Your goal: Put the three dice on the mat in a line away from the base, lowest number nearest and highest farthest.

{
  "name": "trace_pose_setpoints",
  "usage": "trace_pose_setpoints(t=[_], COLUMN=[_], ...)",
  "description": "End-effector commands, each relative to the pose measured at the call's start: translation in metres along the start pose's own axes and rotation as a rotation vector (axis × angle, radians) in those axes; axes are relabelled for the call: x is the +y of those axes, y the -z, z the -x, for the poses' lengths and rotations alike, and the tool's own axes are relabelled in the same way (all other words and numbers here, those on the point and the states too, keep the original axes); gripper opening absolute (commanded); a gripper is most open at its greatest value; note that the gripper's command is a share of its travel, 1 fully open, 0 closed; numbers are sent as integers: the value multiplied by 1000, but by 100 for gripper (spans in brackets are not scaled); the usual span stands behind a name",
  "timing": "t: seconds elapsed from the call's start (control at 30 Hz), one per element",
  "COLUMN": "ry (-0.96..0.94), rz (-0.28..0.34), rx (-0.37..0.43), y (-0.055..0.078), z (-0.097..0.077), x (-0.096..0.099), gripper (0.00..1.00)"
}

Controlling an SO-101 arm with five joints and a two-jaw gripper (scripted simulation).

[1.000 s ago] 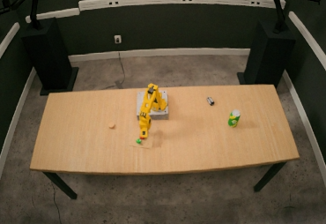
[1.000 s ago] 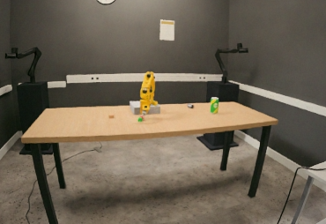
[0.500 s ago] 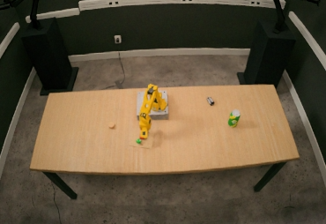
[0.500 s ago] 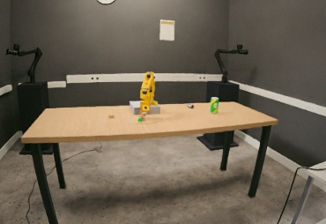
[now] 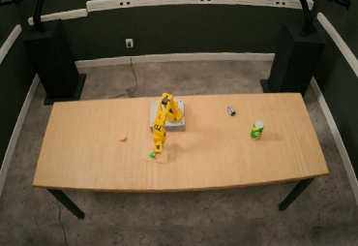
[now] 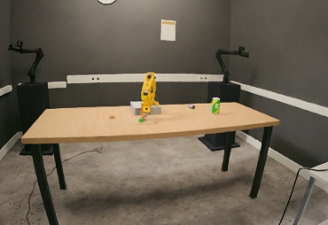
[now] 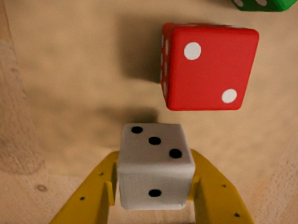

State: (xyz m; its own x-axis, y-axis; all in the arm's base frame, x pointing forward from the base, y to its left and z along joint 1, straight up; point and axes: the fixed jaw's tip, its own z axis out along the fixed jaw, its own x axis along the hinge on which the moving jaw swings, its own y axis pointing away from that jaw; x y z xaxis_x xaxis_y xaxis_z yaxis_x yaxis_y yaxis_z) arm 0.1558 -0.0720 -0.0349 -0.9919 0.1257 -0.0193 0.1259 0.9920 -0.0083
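In the wrist view my yellow gripper (image 7: pixel 155 192) is shut on a white die (image 7: pixel 155 165) that shows one pip on top. A red die (image 7: pixel 210 65) with two pips on top sits just beyond it on the tan mat (image 7: pixel 75 75). A green die (image 7: pixel 260 4) (image 5: pixel 152 155) (image 6: pixel 141 120) lies at the top edge, mostly cut off. In the top and exterior views the arm (image 5: pixel 161 127) (image 6: pixel 148 94) leans down over the mat (image 5: pixel 166 157); the white and red dice are too small to make out there.
A small orange disc (image 5: pixel 123 138) (image 6: pixel 112 117) lies left of the arm. A green-and-white can (image 5: pixel 256 131) (image 6: pixel 215 105) stands at the right, a small dark cylinder (image 5: pixel 231 110) behind it. The grey base block (image 5: pixel 176 122) is behind the arm.
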Motion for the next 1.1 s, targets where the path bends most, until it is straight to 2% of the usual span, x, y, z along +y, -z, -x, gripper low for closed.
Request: trace_pose_setpoints(t=[0.0, 0.3, 1.07], ry=[1, 1, 1], rz=[8, 8, 8], rx=[18, 18, 18], y=[-3, -9, -12], z=[-5, -5, -5], x=[1, 1, 1], gripper=[0, 0, 0])
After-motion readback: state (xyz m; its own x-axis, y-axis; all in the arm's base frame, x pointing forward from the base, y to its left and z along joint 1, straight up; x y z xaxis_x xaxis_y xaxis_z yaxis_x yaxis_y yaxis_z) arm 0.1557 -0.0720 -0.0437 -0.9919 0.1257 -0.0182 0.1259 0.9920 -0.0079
